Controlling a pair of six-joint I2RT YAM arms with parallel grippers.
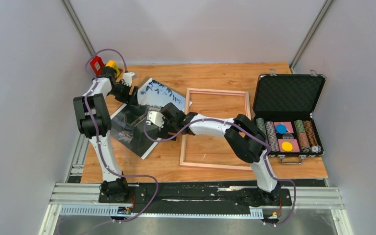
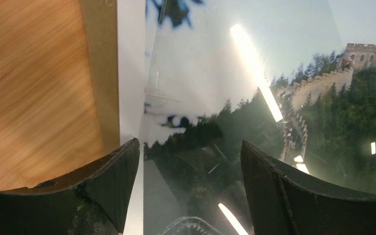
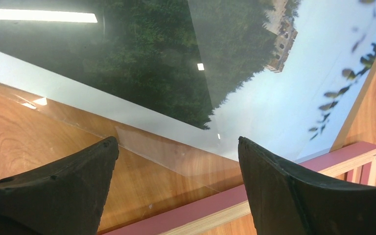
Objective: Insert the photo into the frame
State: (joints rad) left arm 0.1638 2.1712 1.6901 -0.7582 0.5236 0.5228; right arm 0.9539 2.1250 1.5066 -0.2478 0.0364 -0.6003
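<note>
Tabletop of light wood grain (image 1: 215, 78) carries everything. The large thin-bordered rectangular frame (image 1: 218, 91) lies flat at the centre, bare table showing through its opening; the right wrist view shows its pink face and pale wood edge. The black hard case (image 1: 289, 95) stands open at the right edge, its tray filled with rows of striped chips (image 1: 287, 146).

The large rectangular photo of a wall over dark green hills (image 1: 132, 129) lies flat and askew left of the frame, outside it. A clear glossy sheet (image 3: 166, 152) lies skewed over the print, one corner reaching past the white border onto the table. A strip of plain brown board (image 2: 100, 73) shows beside that border.

The left gripper (image 2: 190, 147) is spread wide above the print's hills and holds nothing. The right gripper (image 3: 178, 142) is likewise spread wide and holds nothing, above the sheet's corner between print and frame.
</note>
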